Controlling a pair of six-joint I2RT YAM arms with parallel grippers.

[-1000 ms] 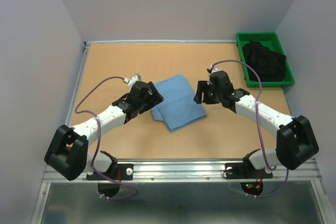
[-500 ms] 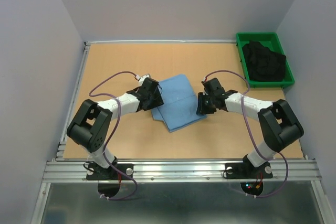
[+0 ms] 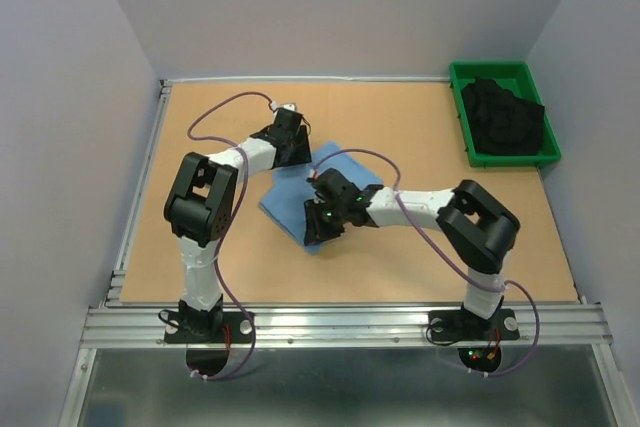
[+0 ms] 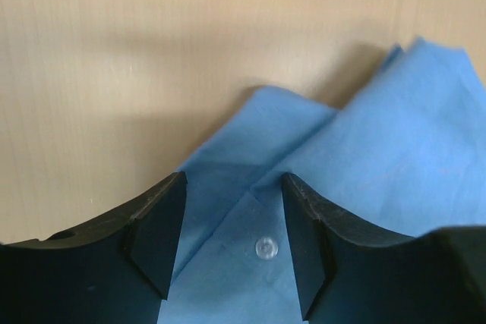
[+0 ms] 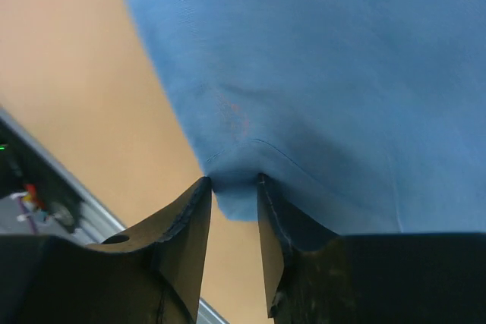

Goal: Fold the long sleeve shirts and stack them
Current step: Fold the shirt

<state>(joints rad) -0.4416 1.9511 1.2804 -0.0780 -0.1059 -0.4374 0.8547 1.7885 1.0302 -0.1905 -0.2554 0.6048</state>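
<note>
One light blue shirt (image 3: 285, 197) lies folded into a small rectangle at the middle of the table. My left gripper (image 3: 293, 147) is at its far left corner. In the left wrist view the gripper (image 4: 233, 180) is open, its jaws astride flat fabric (image 4: 395, 134) with a clear button (image 4: 266, 248) between them. My right gripper (image 3: 318, 222) reaches across to the shirt's near corner. In the right wrist view the gripper (image 5: 233, 181) is partly open over the edge of the shirt (image 5: 326, 73).
A green bin (image 3: 490, 69) with dark clothes (image 3: 505, 122) stands at the far right corner. The aluminium rail (image 3: 340, 322) runs along the near edge. Grey walls close in the left, right and back of the table.
The left gripper has moved from the shirt's left side to its far left corner. The right gripper has crossed from the shirt's right side to its near corner and is opening there.
</note>
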